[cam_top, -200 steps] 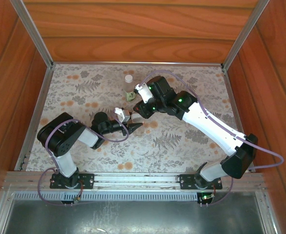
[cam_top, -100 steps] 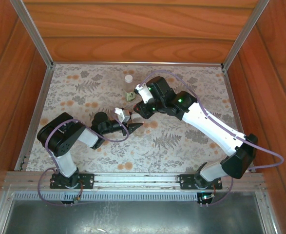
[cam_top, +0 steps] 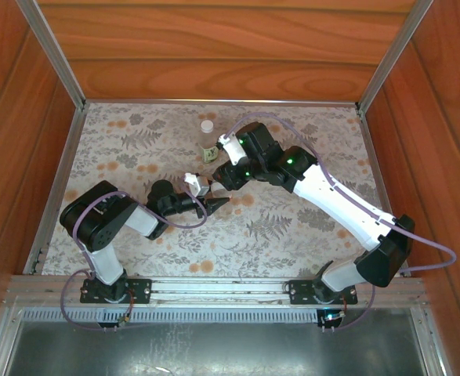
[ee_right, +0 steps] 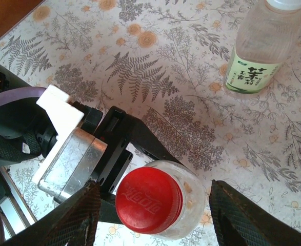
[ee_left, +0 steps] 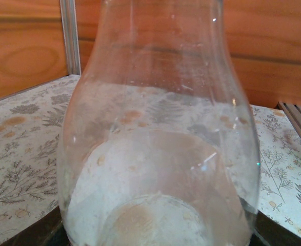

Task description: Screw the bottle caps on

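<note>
A short clear bottle (ee_right: 191, 197) stands upright with a red cap (ee_right: 149, 200) on its neck. My left gripper (cam_top: 211, 202) is shut on this bottle's body, and its black fingers (ee_right: 140, 138) reach in from the left. The same bottle (ee_left: 160, 128) looms close in the left wrist view. My right gripper (ee_right: 155, 218) hovers over the red cap, open, with a gap between each finger and the cap. The other bottle (ee_right: 258, 46), with a green-yellow label and a white cap (ee_right: 286, 4), stands farther back (cam_top: 207, 142).
The floral-patterned table (cam_top: 292, 227) is walled by wood panels, with metal rails (cam_top: 53, 188) along its edges. The right arm (cam_top: 331, 196) stretches diagonally across the right half. The left arm's elbow (cam_top: 96, 215) sits near the left rail.
My right gripper's fingers have spread apart off the red cap. Both arms and both bottles stay where they were.
</note>
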`<state>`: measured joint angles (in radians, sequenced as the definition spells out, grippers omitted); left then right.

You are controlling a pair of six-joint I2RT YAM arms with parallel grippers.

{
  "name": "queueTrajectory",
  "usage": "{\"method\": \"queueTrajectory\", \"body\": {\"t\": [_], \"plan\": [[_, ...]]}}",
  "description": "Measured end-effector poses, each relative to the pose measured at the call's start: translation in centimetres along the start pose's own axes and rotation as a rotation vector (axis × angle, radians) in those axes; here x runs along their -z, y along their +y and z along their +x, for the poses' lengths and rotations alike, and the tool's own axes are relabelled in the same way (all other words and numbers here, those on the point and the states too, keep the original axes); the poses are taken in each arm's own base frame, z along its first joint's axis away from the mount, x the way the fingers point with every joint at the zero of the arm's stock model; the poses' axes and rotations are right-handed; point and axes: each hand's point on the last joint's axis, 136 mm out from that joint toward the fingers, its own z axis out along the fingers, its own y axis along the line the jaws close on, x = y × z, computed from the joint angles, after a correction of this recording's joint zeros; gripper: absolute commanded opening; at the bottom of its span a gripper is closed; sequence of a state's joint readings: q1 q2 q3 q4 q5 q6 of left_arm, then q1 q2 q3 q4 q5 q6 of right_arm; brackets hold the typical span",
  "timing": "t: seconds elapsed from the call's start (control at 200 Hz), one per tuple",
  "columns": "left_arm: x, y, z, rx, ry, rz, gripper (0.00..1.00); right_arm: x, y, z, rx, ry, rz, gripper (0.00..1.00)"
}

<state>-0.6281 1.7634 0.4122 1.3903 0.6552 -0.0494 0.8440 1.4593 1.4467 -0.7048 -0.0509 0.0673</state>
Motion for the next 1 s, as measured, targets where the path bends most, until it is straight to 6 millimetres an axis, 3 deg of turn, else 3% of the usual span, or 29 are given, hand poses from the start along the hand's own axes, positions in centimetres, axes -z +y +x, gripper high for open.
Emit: {"method": "queueTrajectory", "body": {"t": [0.11, 0.34, 0.57, 1.0], "plan": [[0.0, 0.0, 0.0, 0.0, 0.0, 0.0, 0.57, 0.1, -0.1, -0.4, -0.015, -0.014, 0.005, 0.6], [0.0, 0.0, 0.0, 0.0, 0.0, 0.0, 0.57, 0.5, -0.7, -1.0, -0.055, -0.032, 0.021, 0.42], [0.0, 0.0, 0.0, 0.0, 0.0, 0.0, 0.57, 0.5, -1.1, -1.0, -0.084, -0.031, 0.029, 0.31], [0.0, 0.0, 0.0, 0.0, 0.0, 0.0, 0.57, 0.4, -1.4, -0.7, -0.11, -0.032, 0.035, 0.27]]}}
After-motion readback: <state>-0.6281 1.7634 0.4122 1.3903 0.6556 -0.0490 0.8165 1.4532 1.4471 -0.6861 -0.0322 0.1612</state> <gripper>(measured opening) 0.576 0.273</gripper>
